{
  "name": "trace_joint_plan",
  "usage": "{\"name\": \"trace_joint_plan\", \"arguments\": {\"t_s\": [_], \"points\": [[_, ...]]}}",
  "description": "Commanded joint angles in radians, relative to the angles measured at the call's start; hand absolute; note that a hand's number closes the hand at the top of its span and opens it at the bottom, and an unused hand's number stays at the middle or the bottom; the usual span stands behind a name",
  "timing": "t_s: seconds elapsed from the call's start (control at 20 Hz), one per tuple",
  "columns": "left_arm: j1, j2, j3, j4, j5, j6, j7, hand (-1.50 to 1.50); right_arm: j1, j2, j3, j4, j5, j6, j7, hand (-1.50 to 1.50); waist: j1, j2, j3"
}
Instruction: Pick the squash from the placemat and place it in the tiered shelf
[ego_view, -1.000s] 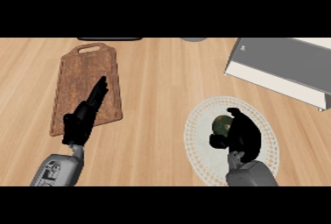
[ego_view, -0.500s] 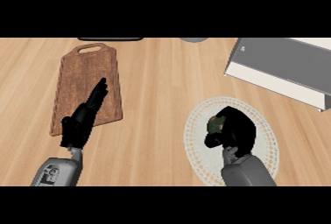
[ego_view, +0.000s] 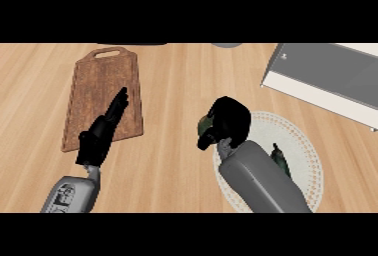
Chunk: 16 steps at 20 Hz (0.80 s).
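Note:
My right hand (ego_view: 227, 121) is curled round the squash (ego_view: 204, 125), of which only a yellow-green patch shows at the hand's left side. The hand hangs over the left rim of the round white placemat (ego_view: 306, 145), above the wooden counter. A dark green shape (ego_view: 280, 161) lies on the mat, half hidden by my right forearm; I cannot tell what it is. The tiered shelf (ego_view: 325, 75), grey with a white frame, stands at the upper right, apart from the hand. My left hand (ego_view: 103, 131) rests open, fingers straight, over the cutting board.
A brown wooden cutting board (ego_view: 100, 85) with a handle hole lies at the left. A dark object (ego_view: 133, 44) and a grey round object (ego_view: 227, 45) show at the counter's far edge. Bare wood lies between the board and the placemat.
My right hand has closed on the squash and moved left and away from me, off the mat's middle to its left rim. The left hand has not moved.

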Motion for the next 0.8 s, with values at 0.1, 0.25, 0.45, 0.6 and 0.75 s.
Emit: {"name": "trace_joint_plan", "arguments": {"t_s": [0.1,0.25,0.45,0.6,0.75], "points": [[-0.004,-0.011,-0.009,-0.045,-0.003,0.006,0.043,0.0,-0.128,0.009,-0.027,-0.049,-0.018,-0.218,0.112,1.5,0.001,-0.006,0.001],[0.009,-0.012,-0.004,0.022,-0.014,0.008,-0.023,0.0,-0.173,0.009,-0.019,-0.075,0.034,-0.329,0.133,1.5,-0.001,-0.003,0.0],[0.021,-0.01,0.005,-0.003,0.0,-0.001,-0.009,0.0,-0.228,0.009,-0.015,-0.135,0.148,-0.319,0.2,1.5,-0.014,-0.009,0.0],[0.05,-0.004,0.006,-0.032,-0.008,0.009,0.0,0.0,-0.269,0.009,-0.06,-0.196,0.225,-0.234,0.273,1.5,-0.024,-0.015,0.0],[0.042,-0.012,0.002,-0.043,-0.02,0.027,0.033,0.0,-0.3,0.009,-0.098,-0.234,0.324,-0.121,0.321,1.5,-0.041,-0.02,0.0]]}}
